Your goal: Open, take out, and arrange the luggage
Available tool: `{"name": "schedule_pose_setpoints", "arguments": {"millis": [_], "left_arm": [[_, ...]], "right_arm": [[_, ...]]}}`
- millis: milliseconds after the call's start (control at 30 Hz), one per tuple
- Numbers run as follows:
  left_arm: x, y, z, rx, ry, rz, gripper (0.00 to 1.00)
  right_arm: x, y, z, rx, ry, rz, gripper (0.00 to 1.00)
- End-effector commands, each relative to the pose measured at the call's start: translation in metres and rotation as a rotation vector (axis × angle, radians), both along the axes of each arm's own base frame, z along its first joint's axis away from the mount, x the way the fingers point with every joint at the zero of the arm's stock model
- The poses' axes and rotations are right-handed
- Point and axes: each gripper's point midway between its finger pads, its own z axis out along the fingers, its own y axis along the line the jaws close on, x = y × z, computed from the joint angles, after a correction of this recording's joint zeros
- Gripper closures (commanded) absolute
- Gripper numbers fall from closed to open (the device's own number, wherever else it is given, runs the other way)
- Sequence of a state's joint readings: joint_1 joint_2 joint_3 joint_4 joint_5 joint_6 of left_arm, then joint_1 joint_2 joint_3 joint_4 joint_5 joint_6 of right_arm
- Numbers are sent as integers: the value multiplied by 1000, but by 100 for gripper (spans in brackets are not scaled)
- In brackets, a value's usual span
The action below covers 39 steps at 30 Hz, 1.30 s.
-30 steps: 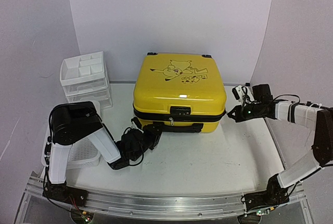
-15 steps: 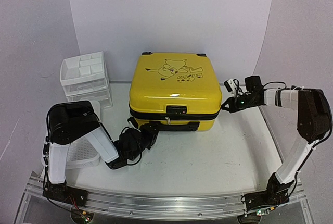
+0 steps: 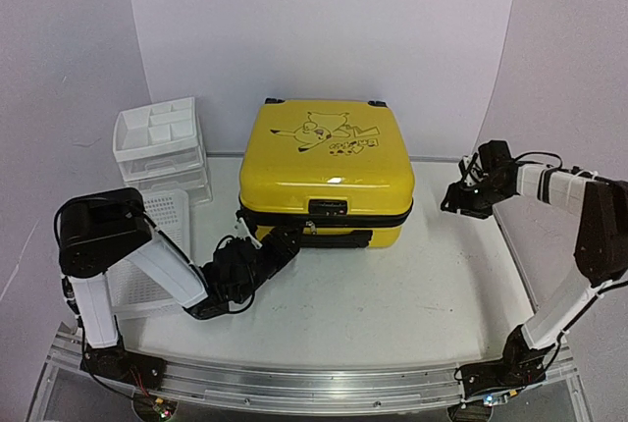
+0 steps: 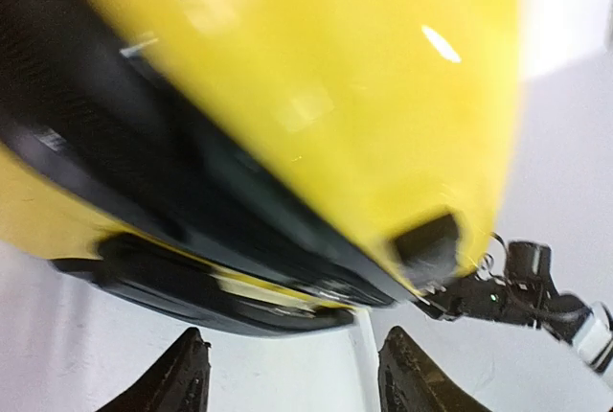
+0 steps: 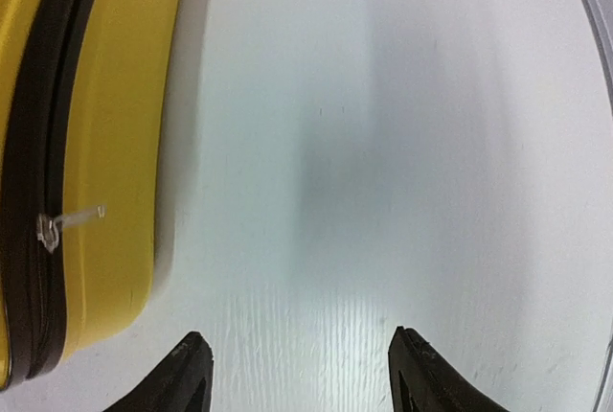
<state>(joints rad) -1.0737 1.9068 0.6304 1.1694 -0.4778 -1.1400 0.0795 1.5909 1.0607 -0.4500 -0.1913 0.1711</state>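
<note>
White tabletop [image 3: 412, 314] between pale walls. Nearest, left gripper [image 4: 295, 364] spread wide and empty, low by the front zipper band of the yellow suitcase [image 3: 329, 162], partly unzipped and flat at mid-tabletop. Right gripper [image 5: 299, 364] likewise wide and empty, just beside its right side. Far left, white drawers [image 3: 162, 147].

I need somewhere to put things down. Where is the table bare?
Bare: the strip of table in front of the luggage, and the patch to its right, near the right gripper. Crowded: the left side, with the drawer unit, the mesh basket and the left gripper by the luggage's front.
</note>
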Motion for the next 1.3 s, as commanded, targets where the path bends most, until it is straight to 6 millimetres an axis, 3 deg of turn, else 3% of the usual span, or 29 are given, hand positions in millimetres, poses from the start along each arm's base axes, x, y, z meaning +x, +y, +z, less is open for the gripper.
{"name": "schedule_pose_setpoints", "arguments": {"millis": [0, 100, 167, 367, 433, 500, 567, 633, 700, 833, 933, 1000, 1067, 1267], "left_arm": [[-27, -2, 58, 76, -219, -54, 38], [-49, -3, 68, 154, -292, -107, 33], [-61, -5, 71, 193, -323, -165, 24], [-84, 13, 91, 276, -404, -259, 22], [-90, 19, 101, 375, -398, -303, 21], [-86, 26, 100, 574, -327, -344, 14], [-85, 35, 114, 678, -331, -405, 14], [-78, 53, 132, 648, -317, -432, 12], [-65, 79, 145, 602, -285, -424, 8], [-37, 109, 173, 610, -272, -391, 5], [-12, 102, 181, 539, -236, -494, 9], [3, 90, 175, 508, -203, -566, 10], [12, 80, 177, 505, -213, -602, 4], [41, 74, 155, 567, -166, -560, 1]], "right_arm": [[-64, 25, -14, 171, 199, -80, 36], [-90, 54, -18, 220, 222, -41, 36], [-103, 78, -18, 239, 215, -5, 35], [-114, 160, -8, 369, 90, 130, 26], [-120, 185, -1, 317, 33, 244, 25], [-126, 202, 3, 254, -5, 330, 23], [-123, 205, 6, 241, -26, 341, 21], [-121, 209, 12, 251, -39, 353, 18], [-117, 216, 17, 269, -25, 358, 17], [-111, 221, 19, 239, -6, 347, 16], [-104, 217, 27, 218, -55, 322, 14], [-101, 211, 35, 208, -87, 297, 12], [-98, 205, 42, 209, -113, 269, 10], [-90, 176, 58, 210, -184, 154, 8]]}}
